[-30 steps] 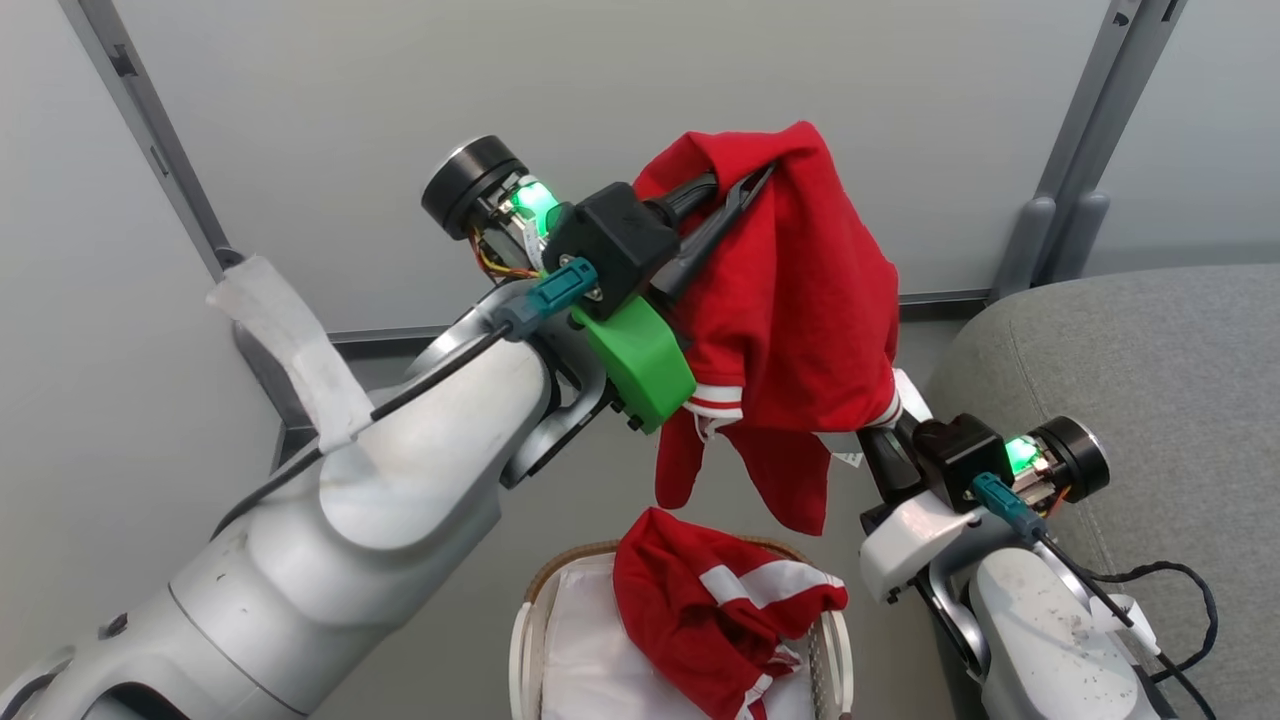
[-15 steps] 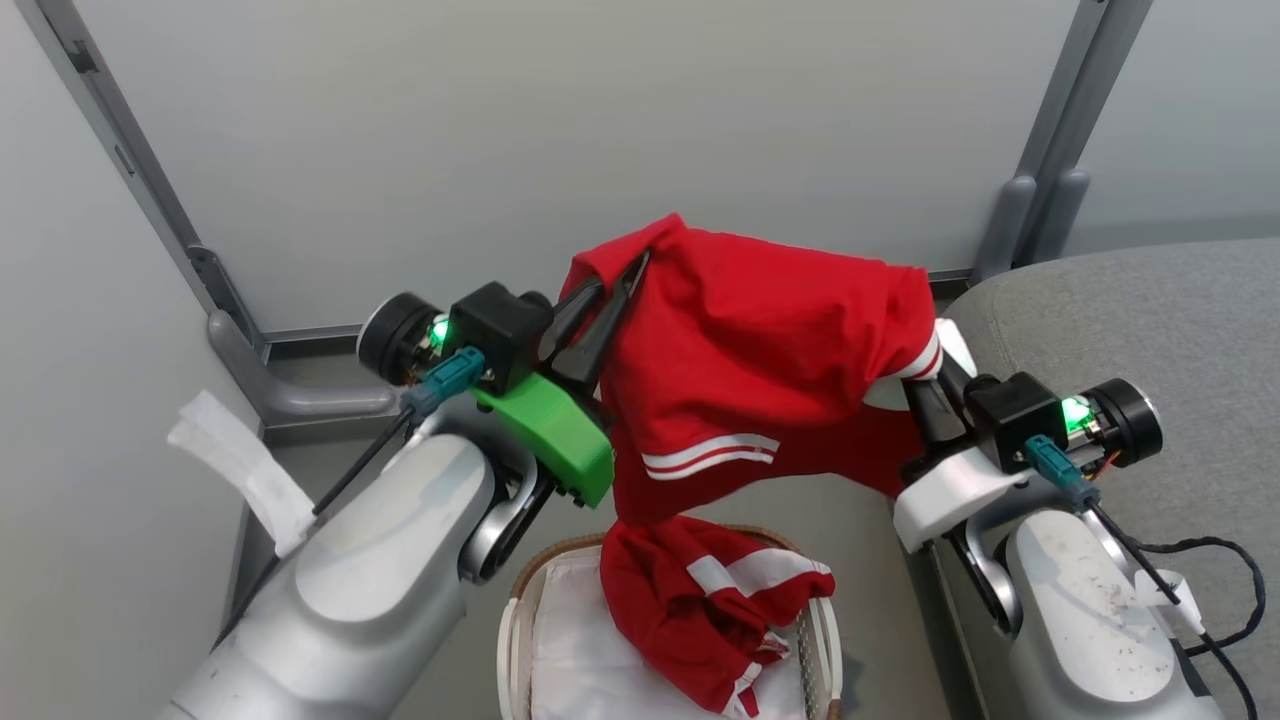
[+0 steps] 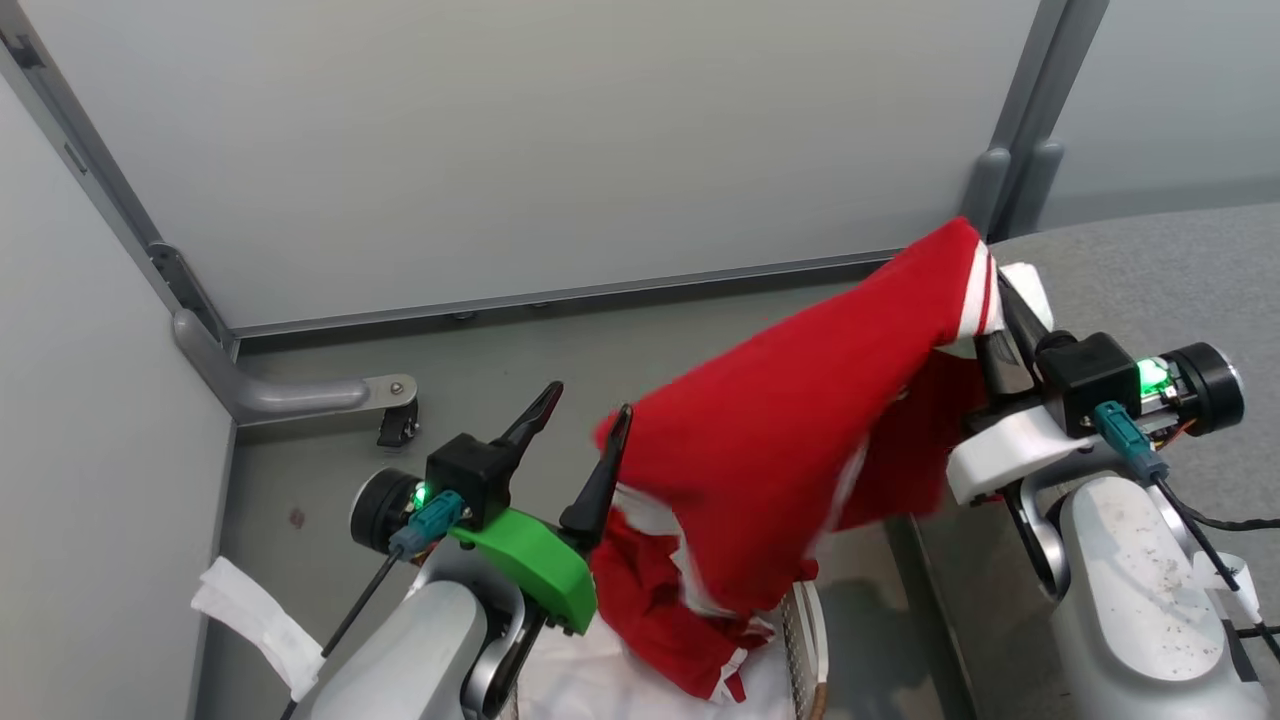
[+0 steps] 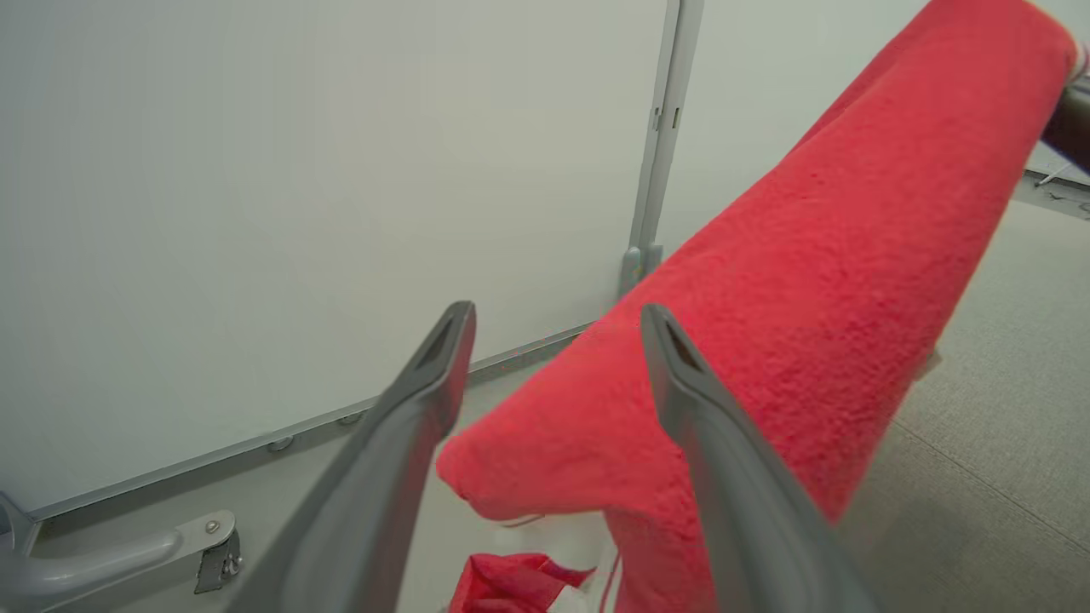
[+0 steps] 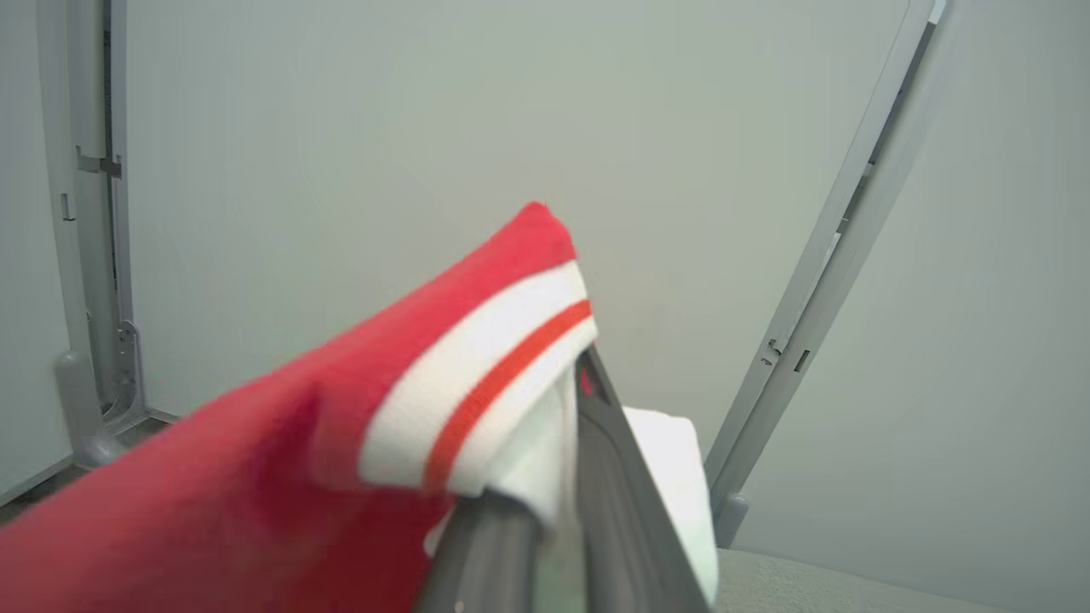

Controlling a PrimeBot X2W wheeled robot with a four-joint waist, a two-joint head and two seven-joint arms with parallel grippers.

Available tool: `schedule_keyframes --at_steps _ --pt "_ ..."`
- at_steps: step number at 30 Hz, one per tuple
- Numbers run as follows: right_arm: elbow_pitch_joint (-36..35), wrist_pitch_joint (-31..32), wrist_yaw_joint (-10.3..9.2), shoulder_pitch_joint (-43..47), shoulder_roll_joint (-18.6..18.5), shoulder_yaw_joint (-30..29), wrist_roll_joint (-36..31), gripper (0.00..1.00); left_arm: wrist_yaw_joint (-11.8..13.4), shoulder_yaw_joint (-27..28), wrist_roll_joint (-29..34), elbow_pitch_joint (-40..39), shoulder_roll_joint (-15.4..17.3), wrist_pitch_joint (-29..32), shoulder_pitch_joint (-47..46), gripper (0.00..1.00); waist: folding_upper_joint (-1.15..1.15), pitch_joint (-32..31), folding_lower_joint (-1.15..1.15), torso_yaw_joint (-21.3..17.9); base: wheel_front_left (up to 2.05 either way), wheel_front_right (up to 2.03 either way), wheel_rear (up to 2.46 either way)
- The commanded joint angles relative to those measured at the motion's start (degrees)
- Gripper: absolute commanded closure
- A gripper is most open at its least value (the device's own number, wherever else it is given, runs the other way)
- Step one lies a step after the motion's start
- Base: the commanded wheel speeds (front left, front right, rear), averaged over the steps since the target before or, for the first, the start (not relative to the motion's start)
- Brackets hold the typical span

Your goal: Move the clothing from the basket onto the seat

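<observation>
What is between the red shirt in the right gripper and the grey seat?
Nothing visible. The right gripper holds the red shirt by its striped cuff, beside the seat; the shirt's loose end hangs over the basket.

A red garment (image 3: 780,470) hangs over the basket (image 3: 806,640), blocking its mouth.

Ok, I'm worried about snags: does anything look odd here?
The red garment hangs askew from the right claw by one striped cuff, its lower end drooping over the basket; the left claw stands open.
</observation>
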Motion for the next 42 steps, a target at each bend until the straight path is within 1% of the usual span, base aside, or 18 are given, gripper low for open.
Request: schedule_keyframes --at_steps 1,13,19,23,27,33,37,42 --pt "-0.5 -0.3 -0.06 -0.5 -0.2 -0.6 -0.5 1.0 -0.4 1.0 0.8 0.3 -0.1 0.0 1.2 0.0 0.0 0.2 0.0 -0.2 0.0 0.0 0.0" --pt "-2.2 -0.3 -0.06 -0.1 -0.2 -3.9 -2.3 1.0 -2.7 8.3 6.5 1.2 -2.9 0.0 5.4 0.0 0.0 0.6 0.0 -1.5 0.0 0.0 0.0" --pt "-1.9 -0.3 -0.06 -1.1 -0.2 -4.5 -2.1 1.0 -3.6 10.5 8.9 0.6 -4.3 0.0 6.8 0.0 0.0 1.0 0.0 -3.5 0.0 0.0 0.0" --pt "-1.7 -0.3 -0.06 -2.0 -0.2 -4.0 -2.4 1.0 -3.9 11.7 10.4 -0.1 -4.8 0.0 7.8 0.0 0.0 1.5 0.0 -6.8 0.0 0.0 0.0" --pt "-2.0 -0.3 -0.07 -3.8 -0.2 -3.3 -2.9 1.0 -4.1 12.9 11.4 -1.3 -5.6 0.0 8.7 0.0 0.0 2.7 0.0 -11.3 0.0 0.0 0.0" --pt "-2.4 -0.3 -0.07 -4.9 -0.3 -4.5 -4.4 1.0 -4.4 12.8 12.7 -2.5 -6.2 0.0 9.0 0.0 0.0 4.2 0.0 -16.8 0.0 0.0 0.0" --pt "-2.4 -0.3 -0.07 -5.0 -0.3 -6.0 -4.3 1.0 -4.5 13.1 13.2 -3.8 -6.5 0.0 9.6 0.0 0.0 5.0 0.0 -19.7 0.0 0.0 0.0" --pt "-2.2 -0.3 -0.07 -5.4 -0.3 -7.0 -4.4 1.0 -4.5 11.9 13.7 -4.7 -6.6 0.0 9.5 0.0 0.0 6.3 0.0 -21.7 0.0 0.0 0.0"
